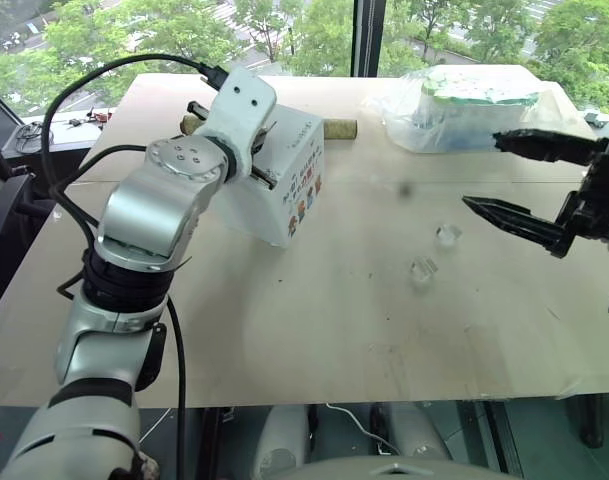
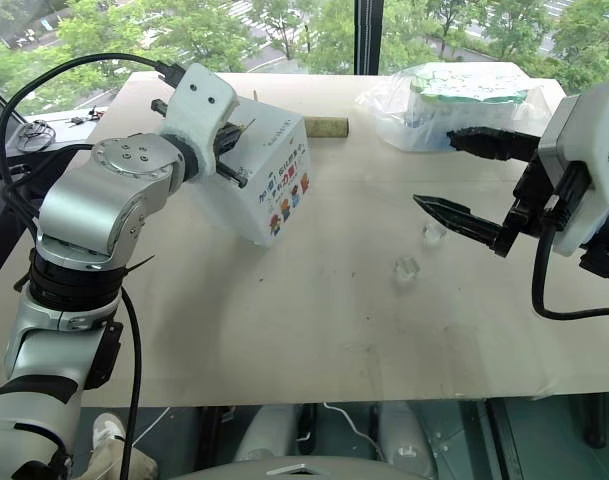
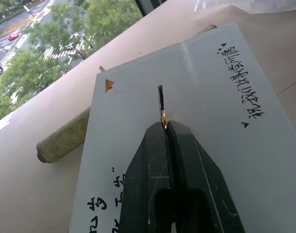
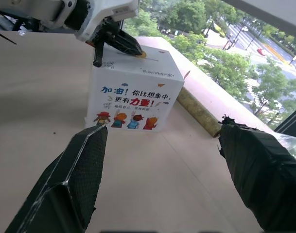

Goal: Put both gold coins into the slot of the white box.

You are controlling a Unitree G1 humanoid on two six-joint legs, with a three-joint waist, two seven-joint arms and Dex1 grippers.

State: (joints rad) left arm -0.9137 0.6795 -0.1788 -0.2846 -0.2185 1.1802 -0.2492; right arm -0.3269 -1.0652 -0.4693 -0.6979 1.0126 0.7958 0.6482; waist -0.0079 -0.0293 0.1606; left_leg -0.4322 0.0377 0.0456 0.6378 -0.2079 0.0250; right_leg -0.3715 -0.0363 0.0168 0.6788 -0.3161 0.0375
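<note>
Pinching a gold coin (image 3: 164, 118) at the slot (image 3: 160, 96) of the white box (image 1: 289, 185) (left of centre on the table (image 1: 314, 320)), the left pincer (image 3: 166, 127) readies insertion; right pincer (image 2: 462, 180) spread, empty; the second coin's whereabouts unclear.

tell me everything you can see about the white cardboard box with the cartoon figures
The white cardboard box is a cube standing on the pale table beside a cork-like roll. One face carries blue and red lettering above a row of colourful cartoon figures; the slotted face has handwriting and a thin dark slot. The shut left gripper holds a gold coin at that slot.
</note>
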